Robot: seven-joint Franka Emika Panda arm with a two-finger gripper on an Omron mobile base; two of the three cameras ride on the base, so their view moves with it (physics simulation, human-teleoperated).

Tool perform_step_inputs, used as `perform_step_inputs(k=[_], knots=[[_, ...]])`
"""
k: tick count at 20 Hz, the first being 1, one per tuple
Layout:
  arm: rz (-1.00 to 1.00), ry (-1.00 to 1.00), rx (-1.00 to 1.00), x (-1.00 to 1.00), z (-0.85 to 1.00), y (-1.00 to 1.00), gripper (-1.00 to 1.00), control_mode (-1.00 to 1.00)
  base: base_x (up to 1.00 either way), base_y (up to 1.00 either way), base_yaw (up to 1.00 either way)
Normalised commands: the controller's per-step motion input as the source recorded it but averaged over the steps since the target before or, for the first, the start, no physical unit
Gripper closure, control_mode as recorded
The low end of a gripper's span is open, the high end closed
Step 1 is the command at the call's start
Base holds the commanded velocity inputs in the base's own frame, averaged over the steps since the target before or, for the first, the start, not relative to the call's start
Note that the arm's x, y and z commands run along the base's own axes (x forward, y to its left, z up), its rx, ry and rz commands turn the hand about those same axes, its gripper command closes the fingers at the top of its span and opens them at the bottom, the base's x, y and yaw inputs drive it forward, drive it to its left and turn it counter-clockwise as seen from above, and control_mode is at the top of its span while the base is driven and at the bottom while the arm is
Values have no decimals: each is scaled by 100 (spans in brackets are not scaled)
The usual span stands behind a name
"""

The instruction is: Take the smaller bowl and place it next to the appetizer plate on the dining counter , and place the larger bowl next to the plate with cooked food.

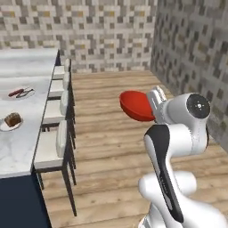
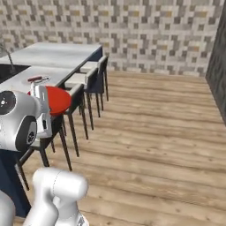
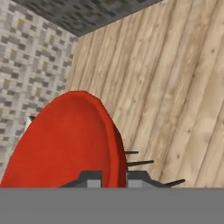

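Where pinched (rim-deep): claw [image 3: 114, 180] on smaller bowl [image 3: 65, 140]

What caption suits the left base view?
Gripper carrying the smaller bowl above wooden floor, beside the dining counter bearing the appetizer plate.
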Motion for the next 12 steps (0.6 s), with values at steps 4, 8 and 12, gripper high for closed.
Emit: perform_step_inputs(k=[4, 8, 12], knots=[[0, 0, 0, 0, 0, 0, 100, 100, 89, -44, 51], [0, 0, 0, 0, 0, 0, 100, 100, 47, -22, 67], [0, 0, 0, 0, 0, 0, 100, 100, 4, -36, 63]])
